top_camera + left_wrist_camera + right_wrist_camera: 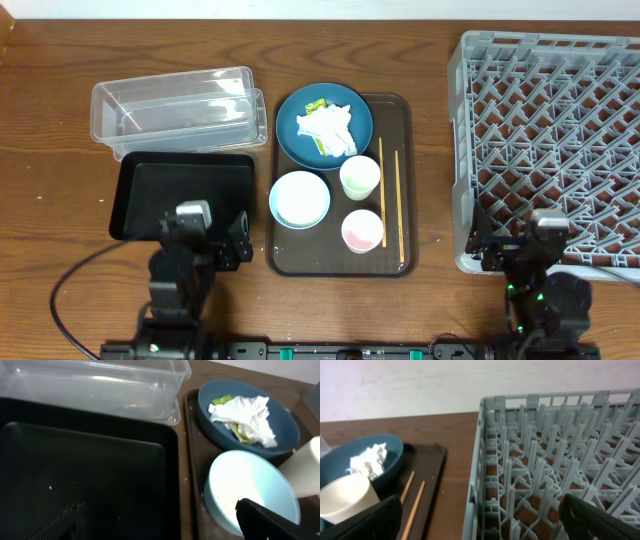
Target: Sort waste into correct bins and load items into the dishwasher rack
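Observation:
The blue plate [300, 132] holds crumpled white tissue [330, 128] and a yellow-green wrapper [316, 104]; the plate also shows in the left wrist view [285, 425]. The white bowl [299, 198] has rice-like grains [231, 508] inside. A pale green cup [359, 177], a pinkish cup [362, 230] and two chopsticks [389, 200] lie on the brown tray. The clear tub [170, 105] and black tray [180, 190] lie at the left. The grey rack [550, 130] is at the right. My left gripper [165, 520] is open over the black tray. My right gripper [480, 520] is open over the rack's near left edge.
The brown serving tray [395, 110] sits in the middle between the bins and the rack. A strip of bare wooden table [435, 180] separates it from the rack. A black cable [70, 285] runs by the left arm.

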You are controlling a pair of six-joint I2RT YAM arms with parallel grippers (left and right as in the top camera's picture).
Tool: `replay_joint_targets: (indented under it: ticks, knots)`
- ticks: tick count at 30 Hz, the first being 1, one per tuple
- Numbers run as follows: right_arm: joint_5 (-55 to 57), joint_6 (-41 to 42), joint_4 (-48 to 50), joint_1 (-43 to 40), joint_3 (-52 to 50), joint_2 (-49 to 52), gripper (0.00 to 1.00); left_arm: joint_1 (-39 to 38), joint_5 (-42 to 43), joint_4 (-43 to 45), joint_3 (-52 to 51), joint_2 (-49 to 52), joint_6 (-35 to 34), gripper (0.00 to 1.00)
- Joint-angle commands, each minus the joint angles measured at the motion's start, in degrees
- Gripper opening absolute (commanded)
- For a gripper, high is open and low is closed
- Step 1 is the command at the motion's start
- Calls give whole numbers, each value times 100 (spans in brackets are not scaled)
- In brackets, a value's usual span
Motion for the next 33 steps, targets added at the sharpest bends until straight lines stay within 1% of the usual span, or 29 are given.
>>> replay_joint_targets:
  ticks: [1, 6, 9, 12, 14, 15, 18, 21, 23, 27, 33]
  knots:
    - [33, 90, -450, 44, 748, 708, 99, 28, 201, -581, 1023, 758, -92, 97]
    - [-116, 85, -1580, 44, 2011, 1930, 99, 28, 363, -1954, 2533, 1926, -90, 97]
    - [-116, 85, -2234, 44, 2671, 2562, 99, 28, 361, -2959, 3370, 2533, -90, 97]
    - [-210, 87, -2647, 44, 3067, 2968, 99, 28, 363, -3650, 3718, 2911, -90, 97]
    - [-332, 87, -2706, 44, 3147, 3077, 99, 28, 365, -3779, 3705, 3045, -94, 97]
    - [-398, 90, -2702, 44, 3150, 3091, 99, 28, 398, -3803, 3705, 3110, -96, 96]
    - [-415, 85, -2686, 44, 3150, 3086, 99, 28, 866, -3624, 3707, 3233, -94, 97]
    - [-413, 87, -2688, 44, 3150, 3086, 99, 22, 1305, -3040, 3740, 3370, -101, 96]
    - [-413, 87, -2691, 44, 3147, 3088, 99, -2, 1327, -2726, 3845, 3565, -181, 96]
    - [-413, 87, -2675, 44, 3147, 3088, 99, -188, 1325, -2304, 4465, 4358, -199, 95]
    - [-413, 87, -2688, 44, 3147, 3088, 99, -634, 1327, -1740, 5764, 6026, -201, 93]
